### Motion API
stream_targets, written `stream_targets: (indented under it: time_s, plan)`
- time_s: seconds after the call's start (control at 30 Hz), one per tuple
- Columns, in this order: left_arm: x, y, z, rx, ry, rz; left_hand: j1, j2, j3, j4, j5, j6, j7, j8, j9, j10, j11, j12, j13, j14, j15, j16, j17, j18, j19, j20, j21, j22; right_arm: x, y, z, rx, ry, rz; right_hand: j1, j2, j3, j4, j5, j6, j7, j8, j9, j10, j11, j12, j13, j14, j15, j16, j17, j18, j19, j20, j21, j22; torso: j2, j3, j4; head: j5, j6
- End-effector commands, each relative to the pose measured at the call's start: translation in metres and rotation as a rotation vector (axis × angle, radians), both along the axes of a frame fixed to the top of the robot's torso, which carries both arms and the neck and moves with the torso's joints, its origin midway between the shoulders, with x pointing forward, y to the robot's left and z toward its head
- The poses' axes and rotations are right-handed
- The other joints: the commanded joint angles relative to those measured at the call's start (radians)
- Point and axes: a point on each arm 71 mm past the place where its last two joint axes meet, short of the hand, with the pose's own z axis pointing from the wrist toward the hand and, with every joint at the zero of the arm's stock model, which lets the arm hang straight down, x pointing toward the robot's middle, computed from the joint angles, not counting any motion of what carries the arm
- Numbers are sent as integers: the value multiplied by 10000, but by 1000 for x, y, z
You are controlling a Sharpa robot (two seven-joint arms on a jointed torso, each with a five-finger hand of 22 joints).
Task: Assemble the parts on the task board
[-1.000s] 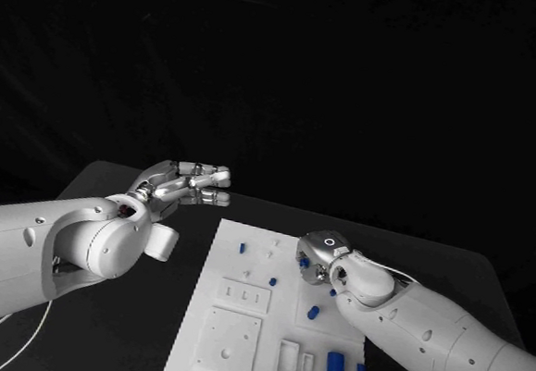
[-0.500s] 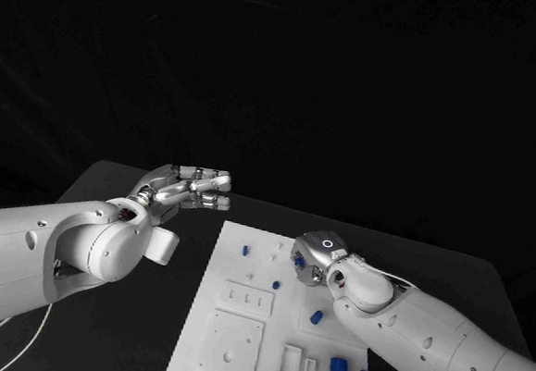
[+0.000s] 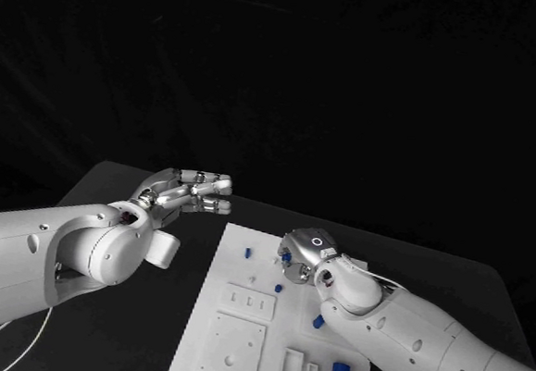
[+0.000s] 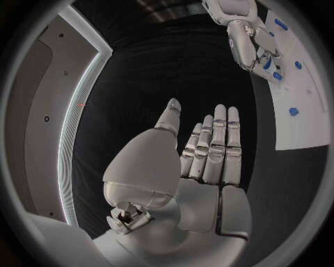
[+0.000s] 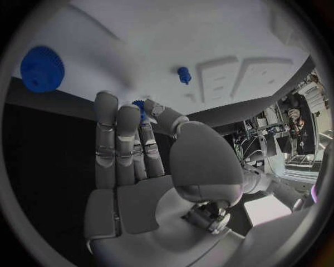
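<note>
Right hand edging left across the board with a part

The right hand (image 3: 306, 254) has crept left across the task board (image 3: 225, 348), pinching a small blue part (image 5: 139, 105) at its fingertips; the left hand (image 3: 187, 191) stays empty, fingers extended, beyond the far-left corner

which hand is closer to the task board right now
The right. The right hand is over the far part of the task board, among the blue parts. The left hand hangs off the board's far left corner, above the black table.
</note>
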Motion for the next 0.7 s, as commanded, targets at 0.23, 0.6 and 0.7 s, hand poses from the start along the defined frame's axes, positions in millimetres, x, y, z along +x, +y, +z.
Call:
stream_targets:
  time_s: [0.23,0.6,0.7]
  plan:
    - [0,-5,2,-13,-84,-294,-66,-31,52,-32,-35,-66,15,-24,-9,-65,-17,48,10,-61,13,-32,-12,-23,-69,13,59,-17,4,2,6,287,-579,-408,75,130,22,-40,27,77,-15,43,-2,457,-357,18,32,-18,-66,-45,21,183,108,8,-156,196,34,-28,35,11,43]
    - [0,-8,2,0,-106,-354,-66,-31,52,-32,-35,-66,15,-24,-9,-65,-17,48,10,-61,13,-32,-12,-23,-69,13,59,-17,10,1,13,373,-889,-619,85,121,46,-40,20,87,-15,42,-2,457,-360,15,32,-17,-66,-48,26,179,147,5,-207,333,66,-68,68,10,59]
    - [0,-8,3,6,-120,-364,-66,-31,52,-32,-35,-66,15,-24,-9,-65,-17,48,10,-61,13,-32,-12,-23,-69,13,59,-17,12,0,13,354,-923,-671,84,107,46,-41,2,90,-16,42,-3,461,-358,18,32,-18,-64,-48,31,179,150,8,-299,417,78,-79,61,16,42]
